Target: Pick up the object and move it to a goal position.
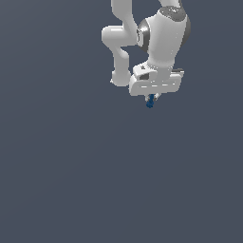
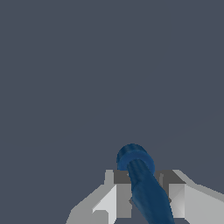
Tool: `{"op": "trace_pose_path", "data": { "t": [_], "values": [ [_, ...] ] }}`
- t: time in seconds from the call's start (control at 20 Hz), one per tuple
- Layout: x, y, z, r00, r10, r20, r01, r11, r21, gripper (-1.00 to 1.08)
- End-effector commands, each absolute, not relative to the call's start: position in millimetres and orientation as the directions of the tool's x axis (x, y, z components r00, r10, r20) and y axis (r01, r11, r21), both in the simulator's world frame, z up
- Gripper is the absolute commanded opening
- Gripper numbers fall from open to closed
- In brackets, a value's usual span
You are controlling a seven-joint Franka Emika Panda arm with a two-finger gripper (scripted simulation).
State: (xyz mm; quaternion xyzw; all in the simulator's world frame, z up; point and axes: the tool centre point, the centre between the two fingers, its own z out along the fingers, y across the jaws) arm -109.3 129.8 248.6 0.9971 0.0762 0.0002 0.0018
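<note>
The object [image 1: 150,101] is a tiny dark blue piece hanging just under the white gripper [image 1: 152,97] in the upper middle of the exterior view. In the wrist view the object [image 2: 142,181] shows as a dark blue stem with a rounded ring-like end, held between the two grey-white fingers [image 2: 118,197]. The gripper [image 2: 144,192] is shut on it. The object's upper part is hidden inside the fingers.
A plain dark grey surface [image 1: 71,180] fills both views. The white arm [image 1: 161,38] rises out of the exterior view's top edge. No other objects or goal marker show.
</note>
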Motion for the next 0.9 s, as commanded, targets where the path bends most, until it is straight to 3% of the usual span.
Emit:
{"op": "trace_pose_path", "data": {
  "t": [0.0, 0.4, 0.85],
  "values": [
    [-115.0, 151.8, 269.1, 0.988, 0.151, 0.000, 0.151, -0.988, 0.004, -1.00],
    [-124.4, 203.4, 315.9, 0.989, 0.151, 0.000, 0.151, -0.989, 0.002, -1.00],
    [-125.2, 220.2, 330.7, 0.989, 0.151, 0.000, 0.151, -0.989, 0.000, -1.00]
  ]
}}
